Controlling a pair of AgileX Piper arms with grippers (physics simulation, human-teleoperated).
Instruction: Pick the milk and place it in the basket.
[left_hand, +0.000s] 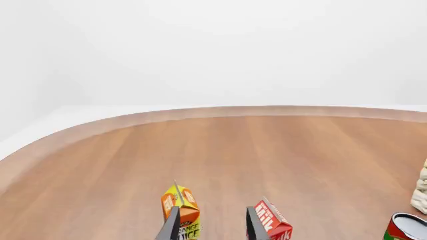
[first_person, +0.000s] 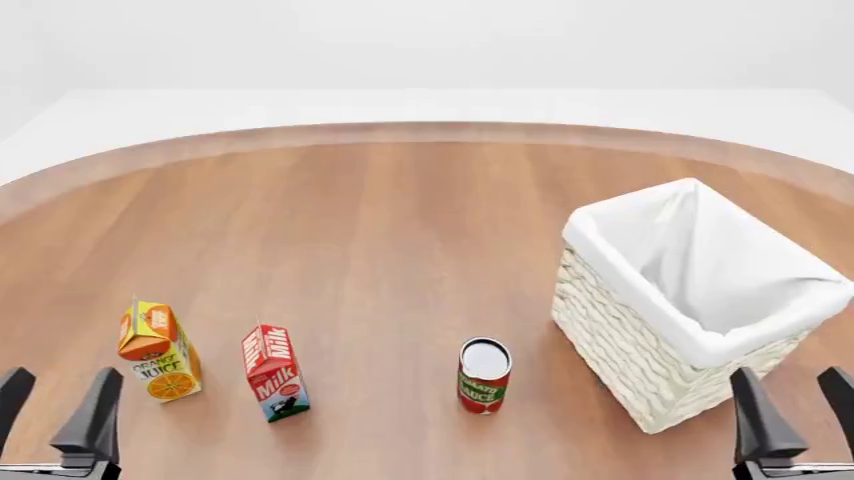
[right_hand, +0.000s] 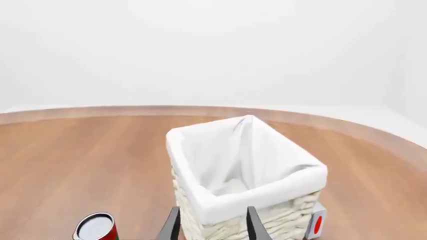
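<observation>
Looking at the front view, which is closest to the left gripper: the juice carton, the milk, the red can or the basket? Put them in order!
From the left gripper:
1. Juice carton, just ahead of it on the left.
2. Milk, next along to the right.
3. Red can, near the middle.
4. Basket, far over on the right side.

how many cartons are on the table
2. The orange juice carton stands near the table's left front. The milk stands just right of it, apart from it and upright. The red can is not a carton. The basket could hide something behind it.
</observation>
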